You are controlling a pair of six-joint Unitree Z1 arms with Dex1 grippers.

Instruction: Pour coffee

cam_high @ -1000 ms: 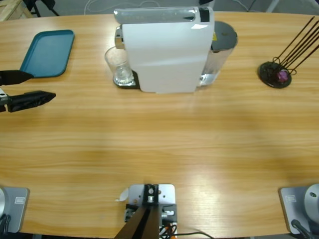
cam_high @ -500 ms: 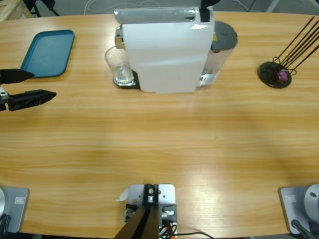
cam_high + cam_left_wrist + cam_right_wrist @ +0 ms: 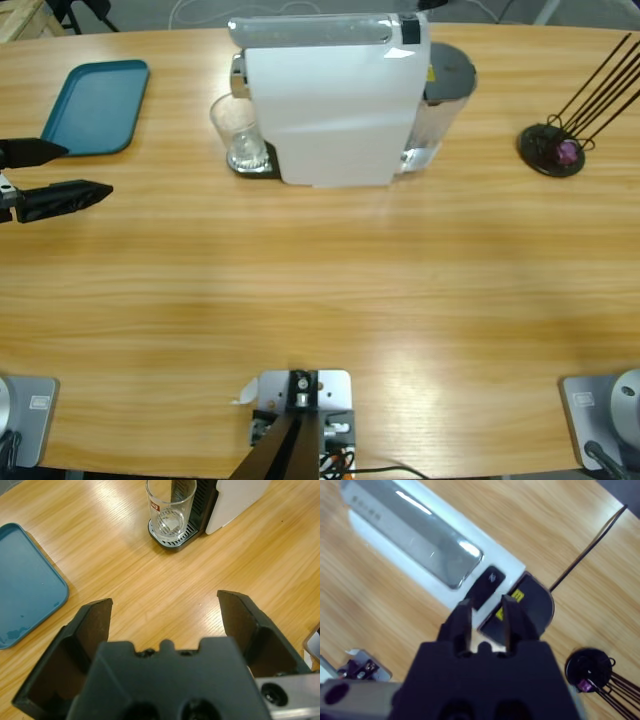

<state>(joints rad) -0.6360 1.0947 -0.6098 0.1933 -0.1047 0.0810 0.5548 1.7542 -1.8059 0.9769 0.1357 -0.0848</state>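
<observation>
Fingers of the left arm point(image 3: 45, 175) are spread wide apart with nothing between them, low over the worktop point(image 3: 320, 290) at its left edge, just beside the teal tray point(image 3: 97, 106). Seen along the left wrist, those fingers point(image 3: 165, 615) frame bare wood, with the glass point(image 3: 170, 505) well ahead of them and the tray's corner point(image 3: 25, 595) off to one side. The glass point(image 3: 236, 130) stands upright on the black drip grate of the white coffee machine point(image 3: 330, 100), under its spout end. I cannot make out any coffee in the glass: its bottom looks clear in both views that show it.

The right arm's fingers point(image 3: 487, 617) are drawn close together, a narrow gap left between the tips, gripping nothing. They hang above the machine point(image 3: 415, 545), near its black button panel and yellow label. A black stand with thin rods point(image 3: 555, 148) sits on the worktop's right part, well apart from the machine; it also shows in the right wrist view point(image 3: 592, 672).
</observation>
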